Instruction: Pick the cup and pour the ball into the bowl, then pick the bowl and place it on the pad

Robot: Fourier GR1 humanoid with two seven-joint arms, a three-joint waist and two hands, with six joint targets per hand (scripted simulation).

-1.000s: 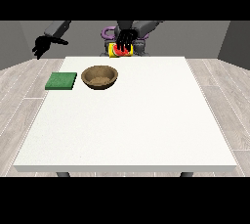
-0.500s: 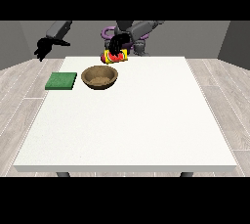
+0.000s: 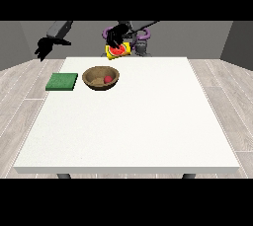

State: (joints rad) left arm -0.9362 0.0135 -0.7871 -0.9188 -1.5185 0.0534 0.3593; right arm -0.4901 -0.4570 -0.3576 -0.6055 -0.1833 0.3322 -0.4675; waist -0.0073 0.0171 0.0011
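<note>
a: while the hand at the view's left (image 3: pixel 45 48) hangs off the table's far left corner, what lies under it?

b: nothing; it is in the air beyond the white table (image 3: pixel 133 131), well apart from everything. its fingers droop down, loosely spread, and they hold nothing.

a: and moving rightward?

b: first the green pad (image 3: pixel 62 81), flat on the table near the left edge. just beside it to the right stands the wooden bowl (image 3: pixel 101 78), apart from the pad, not touching it. a red ball (image 3: pixel 107 79) sits inside the bowl, toward its right side.

a: so where is the cup?

b: the yellow cup (image 3: pixel 117 51) is up in the air behind the bowl, over the table's far edge, tilted so its red inside faces the camera. the hand at the view's right (image 3: pixel 115 35) is on top of it, dark fingers curled down round its upper part.

a: anything in the way between cup and bowl?

b: no, only bare table top lies between them. behind the cup i see purple curved parts (image 3: pixel 144 34) of the robot's body and a grey post (image 3: pixel 141 49) just past the table's far edge; the hand covers some of that, so i cannot tell their shape well.

a: and further right?

b: only plain table, then grey plank floor (image 3: pixel 225 77) beyond the right edge.
</note>
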